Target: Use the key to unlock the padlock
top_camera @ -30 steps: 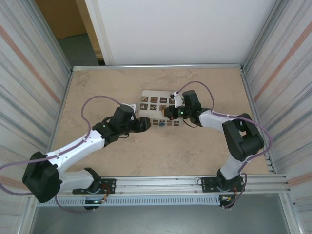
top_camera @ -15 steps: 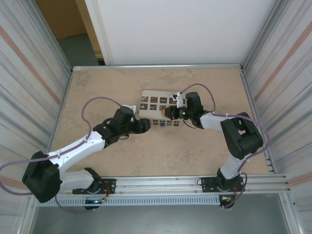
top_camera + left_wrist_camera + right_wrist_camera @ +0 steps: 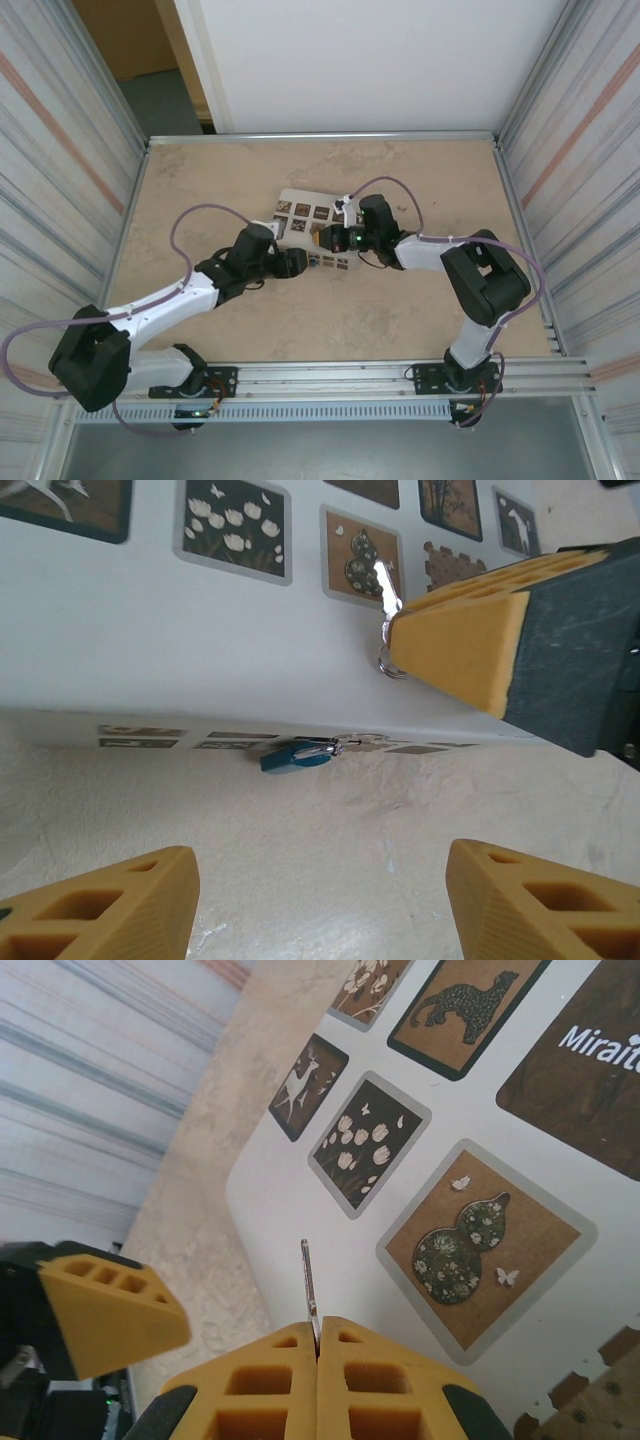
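Approach step: right pincer (image 3: pixel 318 1338) pinches thin silver key (image 3: pixel 307 1278); left pincer (image 3: pixel 320 890) spread below tiny teal-blue padlock (image 3: pixel 292 757) mid-frame; next, likely lower key to padlock

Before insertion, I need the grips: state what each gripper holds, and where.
The right gripper pinches the key by its ring end, blade sticking out. The left gripper is open, holding nothing.
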